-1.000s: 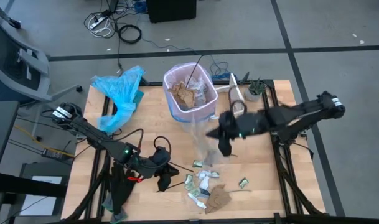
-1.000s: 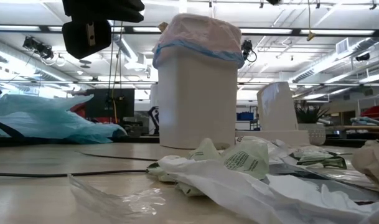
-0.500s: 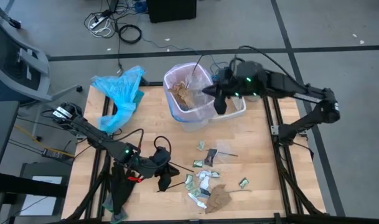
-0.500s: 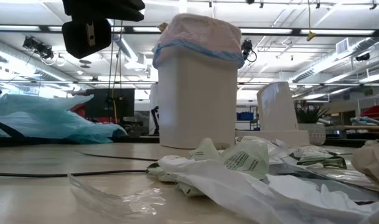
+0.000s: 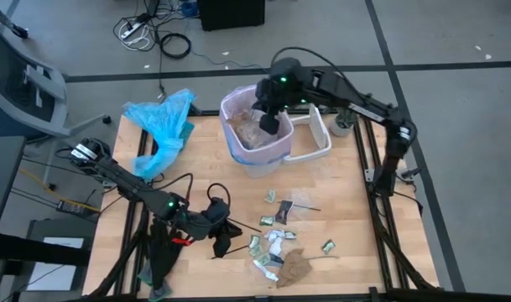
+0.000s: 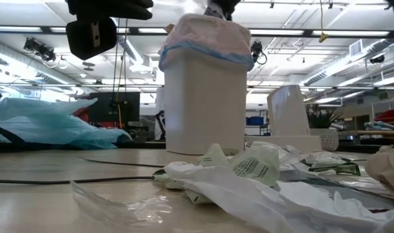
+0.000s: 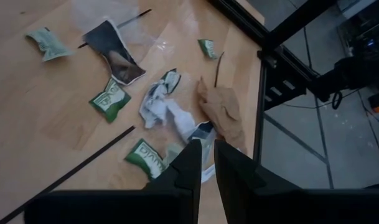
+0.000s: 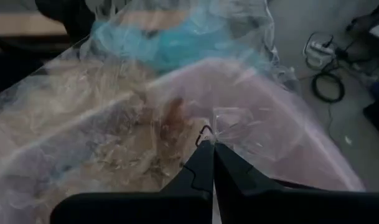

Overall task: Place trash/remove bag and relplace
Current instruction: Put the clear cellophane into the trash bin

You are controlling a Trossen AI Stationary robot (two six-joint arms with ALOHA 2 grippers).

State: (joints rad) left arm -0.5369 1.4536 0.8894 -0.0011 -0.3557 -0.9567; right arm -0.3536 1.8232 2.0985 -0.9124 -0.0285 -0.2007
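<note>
A white bin (image 6: 205,103) stands at the table's far middle, lined with the pale pink bag (image 5: 238,105), whose blue drawstring hem (image 6: 206,55) is folded over the rim. Brown paper (image 5: 247,130) lies inside. My right gripper (image 5: 270,126) hangs over the bin's mouth, shut on clear plastic film (image 8: 145,112). More trash (image 5: 276,243) lies on the table's near middle: printed wrappers, brown paper (image 7: 221,112) and a thin black stick (image 7: 83,171). My left gripper (image 5: 230,231) hovers beside it; a narrow gap shows between its fingers (image 7: 207,149), with nothing in it. My right gripper pinches a bunched bit of the clear film (image 8: 225,127) between its two fingertips. The fingers slant down from the table's right side. The film is lifted clear of the table and spreads slack below the fingers, over the bin's open mouth.
A crumpled light-blue plastic bag (image 5: 163,126) lies at the far left. The bin's white lid, its flap open, lies right of the bin, with a small plant (image 5: 346,120) behind it. Black cables and a black thing (image 5: 220,242) lie by my left gripper.
My right gripper has swung from the table's middle up and toward the far edge, rolling as it went, and now hangs over the bin. The clear film, which trailed down to the table, has been lifted clear and carried over the bin's mouth.
</note>
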